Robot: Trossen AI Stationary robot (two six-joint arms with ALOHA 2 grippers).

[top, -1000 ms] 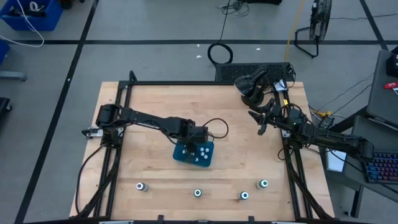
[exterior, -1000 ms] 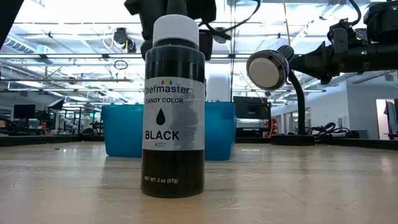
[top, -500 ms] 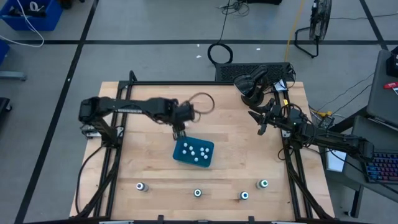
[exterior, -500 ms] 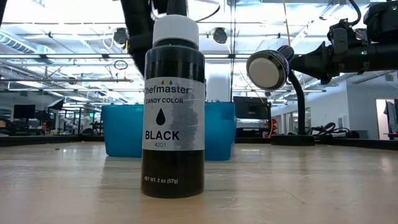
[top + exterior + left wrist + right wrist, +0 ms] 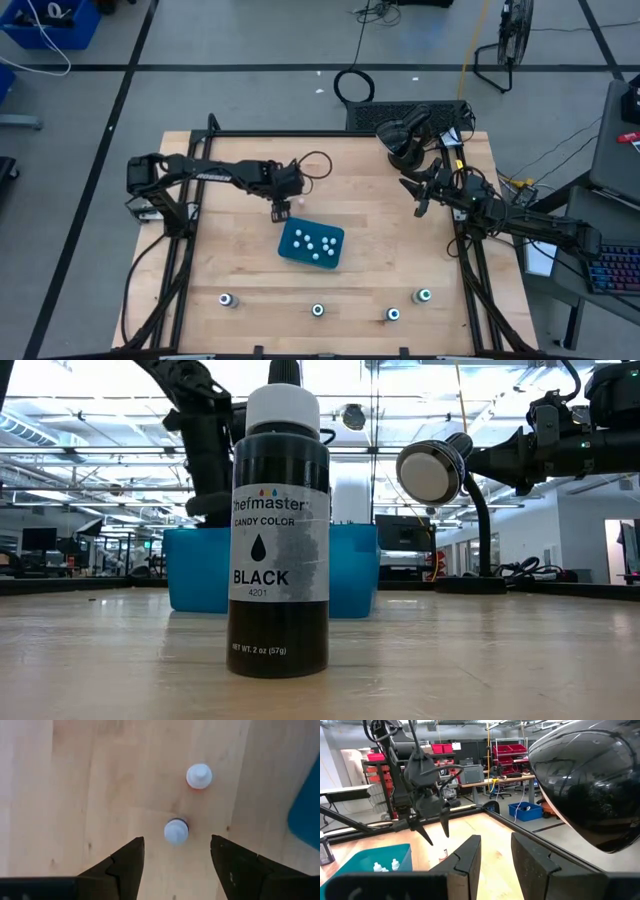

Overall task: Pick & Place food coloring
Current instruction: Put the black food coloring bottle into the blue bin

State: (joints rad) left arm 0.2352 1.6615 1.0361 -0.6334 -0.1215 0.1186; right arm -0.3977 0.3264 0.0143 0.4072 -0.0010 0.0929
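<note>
Left arm reaching from mid-left of the high view toward centre, elbow bent, forearm level, wrist turned down. Left pincer (image 5: 281,210) pointing at the counter just left of centre, fingers (image 5: 125,865) spread wide apart in the wrist view, nothing between them touched. Seen in the low view upper left as a dark column coming down from above. Right arm folded along the right edge of the high view, forearm running up-left from lower right. Right pincer (image 5: 420,192) raised at upper right, waiting, its fingers (image 5: 466,857) parted with a narrow gap, gripping nothing.
</note>
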